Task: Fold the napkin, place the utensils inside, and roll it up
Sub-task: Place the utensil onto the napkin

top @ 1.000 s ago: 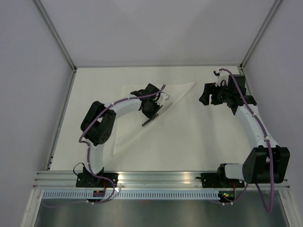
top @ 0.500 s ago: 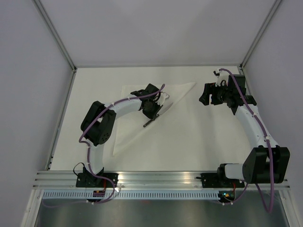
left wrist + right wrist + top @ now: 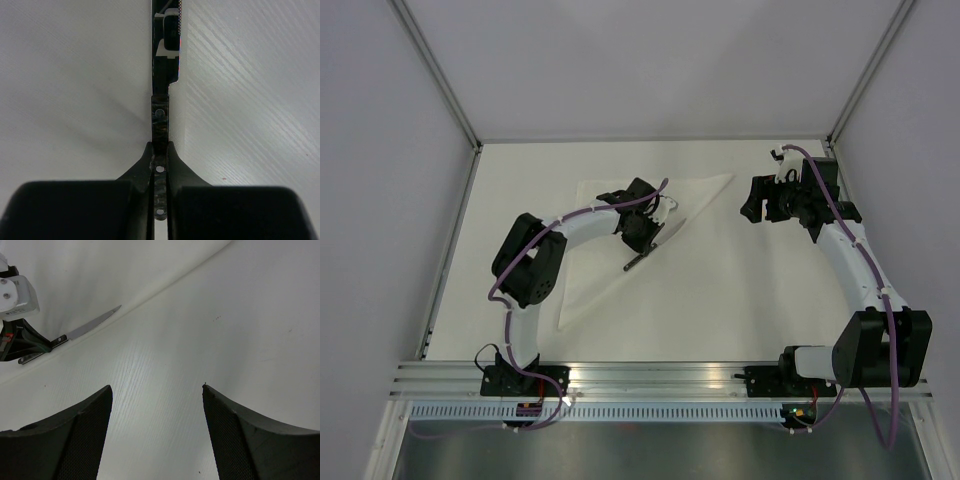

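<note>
Knife (image 3: 655,245) was the only utensil I could see, and the left gripper (image 3: 640,228) already had it, with both fingers pressed flat on the dark handle and no gap between them in the left wrist view. Its long axis ran on a diagonal, handle end to the near left and blade tip to the far right, almost exactly along the long folded edge of the napkin (image 3: 605,215). The napkin lay as a triangle in the left half of the table (image 3: 740,300), under the left arm. In the left wrist view the blade pointed straight away from the gripper, with smooth napkin on one side and the grained table on the other, so I judged that the next move was to open the left gripper and let go of the knife where it was. I could not tell if the knife was resting or a little lifted. The left arm bent out to the left and reached back to the right over the napkin. The right gripper (image 3: 750,200) was well apart at the far right, wide open and empty, facing left toward the knife.
</note>
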Robot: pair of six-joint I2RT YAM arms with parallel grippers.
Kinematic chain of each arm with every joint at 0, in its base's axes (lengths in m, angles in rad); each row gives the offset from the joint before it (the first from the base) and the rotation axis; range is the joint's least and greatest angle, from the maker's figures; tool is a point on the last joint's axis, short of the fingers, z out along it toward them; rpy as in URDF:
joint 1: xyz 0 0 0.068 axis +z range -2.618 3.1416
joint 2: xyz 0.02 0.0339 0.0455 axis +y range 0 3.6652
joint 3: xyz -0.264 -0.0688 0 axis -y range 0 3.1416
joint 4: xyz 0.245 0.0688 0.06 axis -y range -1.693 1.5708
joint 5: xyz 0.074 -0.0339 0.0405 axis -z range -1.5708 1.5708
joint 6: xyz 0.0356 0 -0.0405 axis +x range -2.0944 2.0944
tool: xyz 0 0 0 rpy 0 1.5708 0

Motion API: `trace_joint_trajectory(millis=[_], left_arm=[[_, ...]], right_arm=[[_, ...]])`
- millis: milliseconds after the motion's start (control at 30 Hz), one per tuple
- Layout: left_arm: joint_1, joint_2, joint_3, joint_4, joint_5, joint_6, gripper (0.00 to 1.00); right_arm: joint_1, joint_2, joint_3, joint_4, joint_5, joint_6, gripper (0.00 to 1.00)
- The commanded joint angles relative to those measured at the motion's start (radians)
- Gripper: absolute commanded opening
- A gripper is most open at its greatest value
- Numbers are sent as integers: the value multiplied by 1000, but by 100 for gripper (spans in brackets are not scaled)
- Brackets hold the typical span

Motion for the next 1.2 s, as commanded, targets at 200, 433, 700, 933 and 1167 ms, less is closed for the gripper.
trace_joint_trajectory(millis=[200,433,700,933,1167], left_arm=[[-6,-8,-11,20,20,-39,6],[-6,-23,-14,22,18,-48,16],[-6,-65,1,22,20,-52,38],[-5,-112,25,22,6,-62,48],[24,-264,87,28,-58,-158,51]], right_arm=[[4,6,28,10,10,-5,78],[4,3,28,7,8,-6,78],[4,3,30,8,5,-5,78],[2,2,30,8,-4,-5,78],[102,-10,42,11,-12,-33,79]])
